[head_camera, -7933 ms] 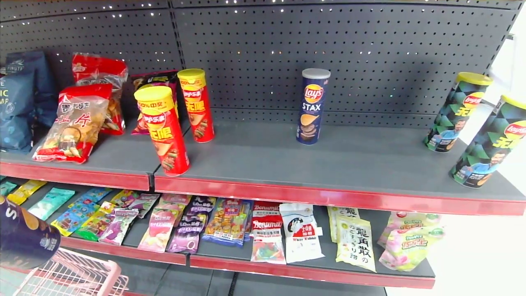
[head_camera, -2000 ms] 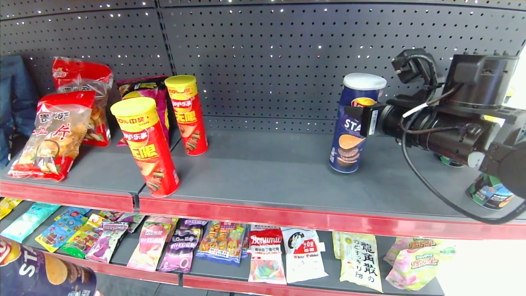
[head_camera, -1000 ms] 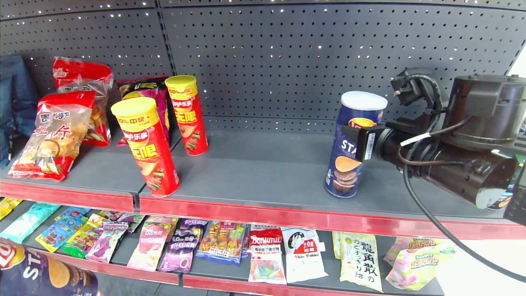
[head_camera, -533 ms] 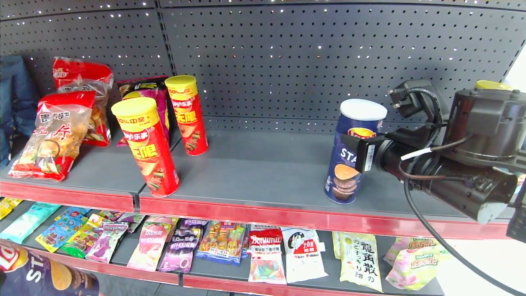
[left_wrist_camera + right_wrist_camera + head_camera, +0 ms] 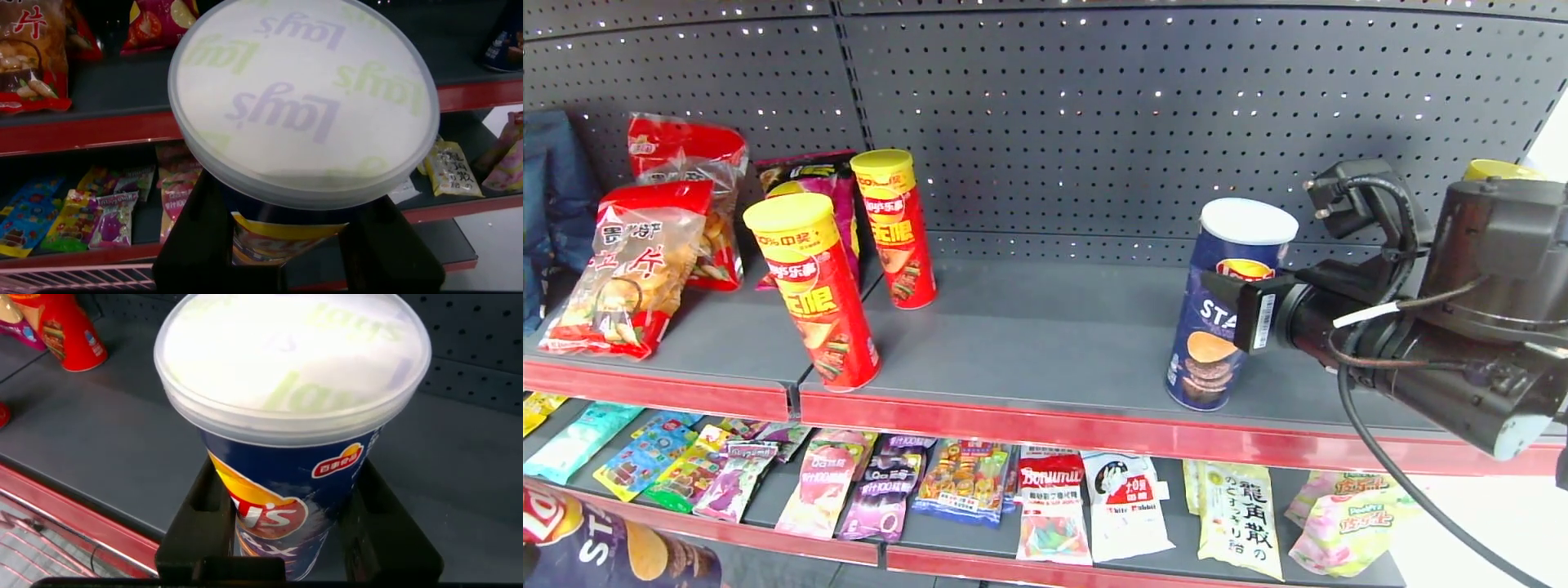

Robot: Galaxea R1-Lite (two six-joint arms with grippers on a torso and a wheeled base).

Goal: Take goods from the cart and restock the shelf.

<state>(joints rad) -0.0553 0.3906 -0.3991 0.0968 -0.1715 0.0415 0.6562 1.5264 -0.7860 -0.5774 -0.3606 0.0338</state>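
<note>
A grey pegboard (image 5: 1054, 122) backs the grey shelf (image 5: 1029, 343), which ends at the front in a red lip (image 5: 1045, 420).

The right gripper (image 5: 1230, 304) is clamped on a blue can (image 5: 1207, 359), one finger on each side of the body just under the white lid; the right wrist view shows the same hold (image 5: 290, 531) on the can (image 5: 294, 392). The can stands upright with its base below the jaws, just behind the red lip. Whether the base already touches the shelf I cannot tell. Well off to the jaws' left side stands the nearest red can (image 5: 813, 294).

The left gripper (image 5: 286, 245) grips a second blue can (image 5: 302, 98) in the same way, low and in front of the shelf, below the level of the lip.

The step in hand looks like setting the first can down. To do it well, seat the base flat and a little deeper than the lip, since it stands close to the edge. Then part the fingers fully before backing out level, so neither pad drags or tips the tall, narrow can.
</note>
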